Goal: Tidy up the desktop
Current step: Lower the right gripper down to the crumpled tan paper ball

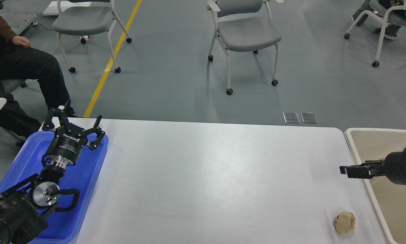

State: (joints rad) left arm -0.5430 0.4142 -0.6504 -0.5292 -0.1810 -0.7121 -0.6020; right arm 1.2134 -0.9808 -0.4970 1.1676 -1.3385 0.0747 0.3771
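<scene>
The white desktop (206,176) fills the middle of the head view. A crumpled tan paper ball (344,222) lies on it near the front right corner. My left gripper (74,120) is open and empty, hovering over the far end of the blue tray (19,159) at the table's left edge. My right gripper (349,171) points left over the table's right edge, above and behind the paper ball and clear of it. It is seen side-on, so its fingers cannot be told apart.
A beige bin (362,130) stands against the table's right side, under my right arm. Grey wheeled chairs (247,34) stand on the floor beyond the table. A seated person (16,64) is at the far left.
</scene>
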